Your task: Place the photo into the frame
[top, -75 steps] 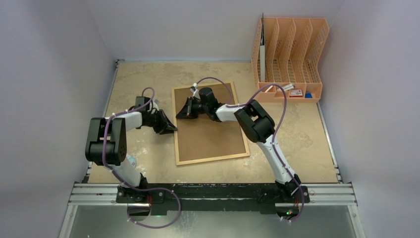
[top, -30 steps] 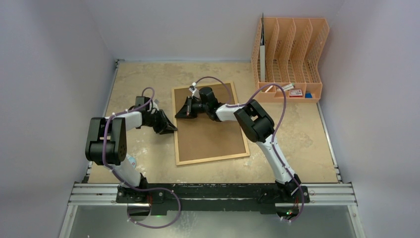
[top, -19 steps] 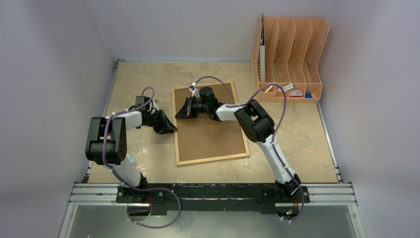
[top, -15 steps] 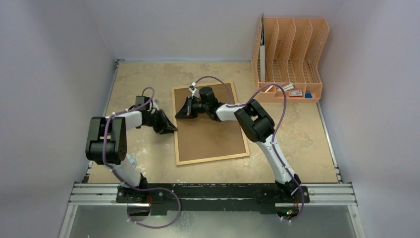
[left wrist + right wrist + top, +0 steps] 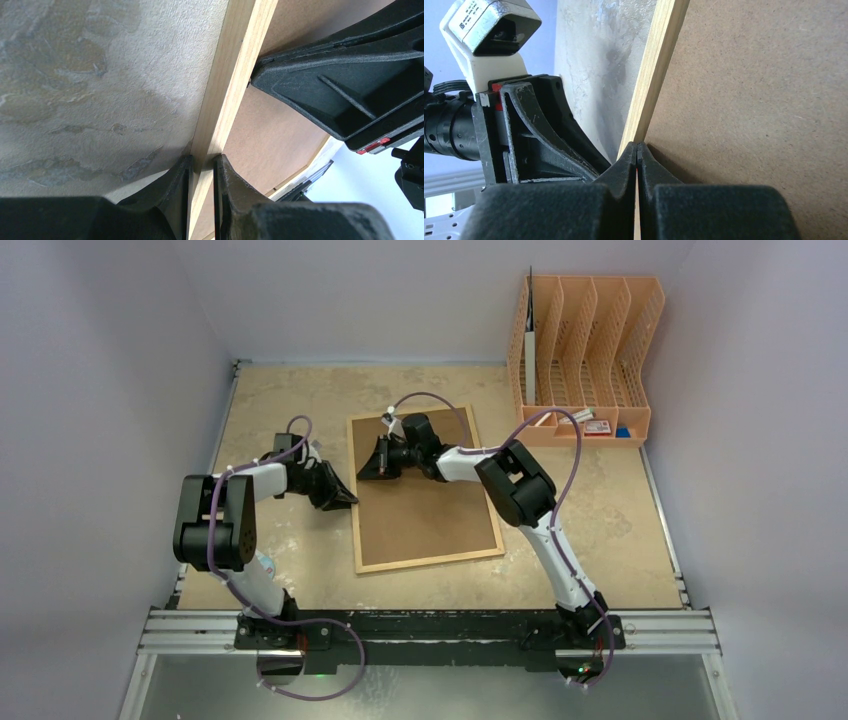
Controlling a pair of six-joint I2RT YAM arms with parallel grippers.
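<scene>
the large rectangular light-wood frame (image 5: 430, 520) lies brown fibreboard back up on the mottled beige table (image 5: 280, 400). the left gripper (image 5: 202, 167) pinches its left border. the right gripper (image 5: 637, 150), fully closed and empty, noses the border's inner seam. this looks like prying the back loose, and the next move calls for gentle leverage. the photo shows in no view.

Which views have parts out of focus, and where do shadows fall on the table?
Top external view: evenly lit, sharp, no glare. Left wrist view: its own jaws at the bottom look soft; a shadow darkens the table beside the frame. Right wrist view: the frame's fibreboard grain is crisp; shadow on the table beside the wood border.
</scene>
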